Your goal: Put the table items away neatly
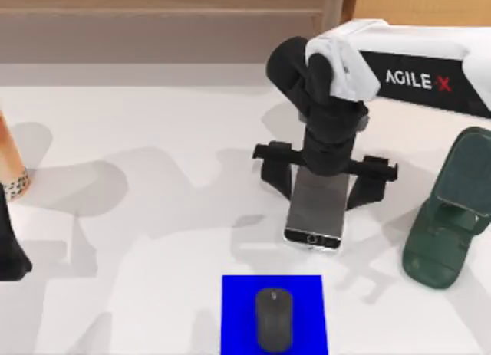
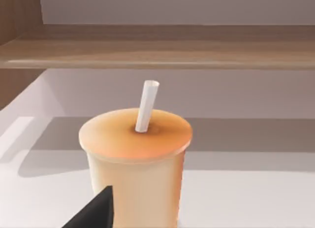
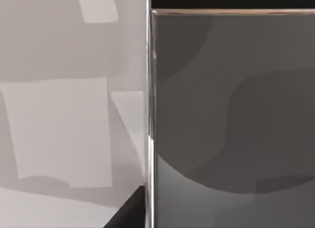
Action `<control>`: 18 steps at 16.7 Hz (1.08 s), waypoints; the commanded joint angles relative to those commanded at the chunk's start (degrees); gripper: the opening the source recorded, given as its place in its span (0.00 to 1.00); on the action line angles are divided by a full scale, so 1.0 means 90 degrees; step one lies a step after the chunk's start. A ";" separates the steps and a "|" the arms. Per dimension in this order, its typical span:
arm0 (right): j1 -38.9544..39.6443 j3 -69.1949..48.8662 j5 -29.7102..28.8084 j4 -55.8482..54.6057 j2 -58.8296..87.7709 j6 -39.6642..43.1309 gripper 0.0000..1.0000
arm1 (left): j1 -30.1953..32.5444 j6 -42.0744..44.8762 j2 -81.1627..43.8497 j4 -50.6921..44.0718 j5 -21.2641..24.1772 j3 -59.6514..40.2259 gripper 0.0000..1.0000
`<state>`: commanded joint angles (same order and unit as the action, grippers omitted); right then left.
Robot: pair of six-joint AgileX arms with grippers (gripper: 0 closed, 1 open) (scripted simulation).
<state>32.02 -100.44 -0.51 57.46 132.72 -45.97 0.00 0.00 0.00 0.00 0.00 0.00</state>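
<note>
Phone: flat on bench, right claw closed on its two sides, gripping it.
Left claw: state unclear.

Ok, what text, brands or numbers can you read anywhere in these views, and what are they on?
"AGILE X", white letters with a red X, on the black panel of the right arm, top view.
The smartphone screen is blank grey; no readable marks.
The mouse, blue mat, dark green stand and cup carry no text.
</note>
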 joint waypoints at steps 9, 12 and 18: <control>-0.0003 -0.0408 0.0002 0.0626 -0.0219 0.0006 0.00 | 0.0000 0.0000 0.0000 0.0000 0.0000 0.0000 1.00; 0.0081 -0.0322 -0.0076 0.0601 -0.0273 -0.0085 0.00 | 0.0000 0.0000 0.0000 0.0000 0.0000 0.0000 1.00; 0.1535 0.1393 -0.1888 0.0443 -0.2062 -0.1566 0.00 | 0.0000 0.0000 0.0000 0.0000 0.0000 0.0000 1.00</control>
<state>45.84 -87.90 -17.50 61.45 114.16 -60.07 0.00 0.00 0.00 0.00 0.00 0.00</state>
